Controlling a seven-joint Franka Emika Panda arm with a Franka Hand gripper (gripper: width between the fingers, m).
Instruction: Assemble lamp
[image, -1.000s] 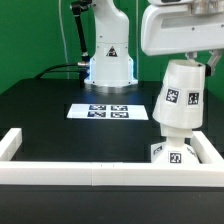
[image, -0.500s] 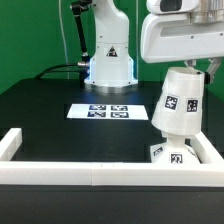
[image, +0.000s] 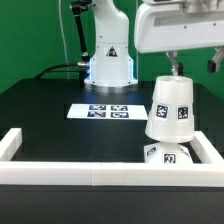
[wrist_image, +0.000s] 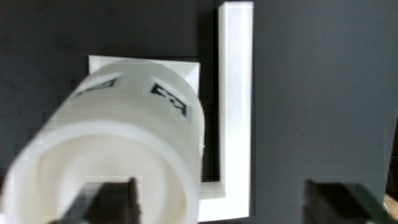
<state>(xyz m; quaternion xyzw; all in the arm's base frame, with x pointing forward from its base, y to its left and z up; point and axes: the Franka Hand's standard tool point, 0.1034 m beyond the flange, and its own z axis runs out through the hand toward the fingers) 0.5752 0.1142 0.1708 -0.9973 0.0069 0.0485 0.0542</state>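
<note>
The white conical shade (image: 172, 108) with black-white tags stands slightly tilted over the small tagged base (image: 168, 155) at the exterior view's right. The bulb is hidden. My gripper (image: 195, 63) is open just above the shade's narrow top, and its fingers are clear of it. In the wrist view the shade (wrist_image: 116, 140) fills the space in front of one finger (wrist_image: 111, 200). The other finger (wrist_image: 338, 200) stands far off over dark table. A corner of the base (wrist_image: 116, 62) shows beyond the shade, and the gripper (wrist_image: 222, 198) holds nothing.
The white rail frame (image: 60, 172) runs along the table's front and turns up beside the base (wrist_image: 237, 100). The marker board (image: 100, 110) lies mid-table. The arm's white pedestal (image: 108, 55) stands behind it.
The jaws have let go of the shade. The shade has sunk lower over the base and shifted toward the exterior view's left. The gripper has stayed at about the same height.
</note>
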